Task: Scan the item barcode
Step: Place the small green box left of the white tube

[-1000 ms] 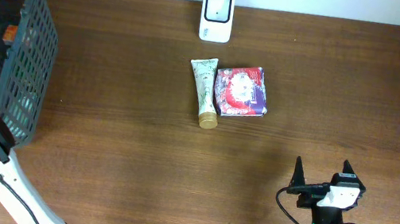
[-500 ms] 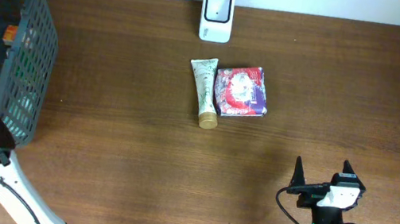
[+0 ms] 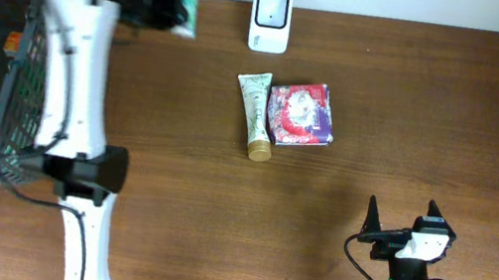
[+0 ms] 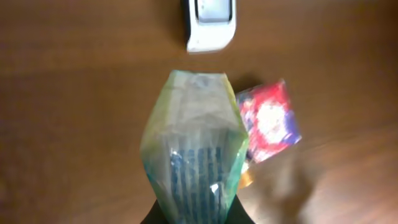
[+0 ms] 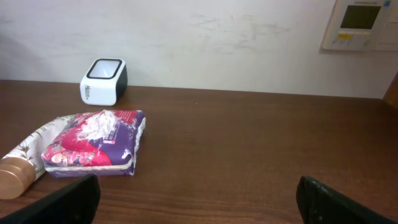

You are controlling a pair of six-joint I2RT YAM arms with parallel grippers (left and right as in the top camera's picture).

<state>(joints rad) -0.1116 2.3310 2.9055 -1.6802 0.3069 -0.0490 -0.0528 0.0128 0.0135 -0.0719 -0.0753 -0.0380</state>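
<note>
The left gripper point(image 3: 166, 3) is pinching a green-edged packet point(image 4: 194, 155) by its lower end, jaws pressed together on it, so that the printed face is hanging free ahead of the fingers, above the far edge of the table point(image 3: 217, 215) and just left of the scanner. The grey basket point(image 3: 39, 76) is standing at the table's left end, beside the left arm, probably as the store of items. The right gripper point(image 3: 401, 216) is resting at the near right with its jaws spread and nothing between them, well clear of the work. The red and purple pack point(image 3: 301, 114) and the cream tube point(image 3: 255, 114) are lying side by side, touching, mid-table. The white scanner point(image 3: 270, 20) is sitting at the back edge, window up, likely so that a barcode can be presented from above.
</note>
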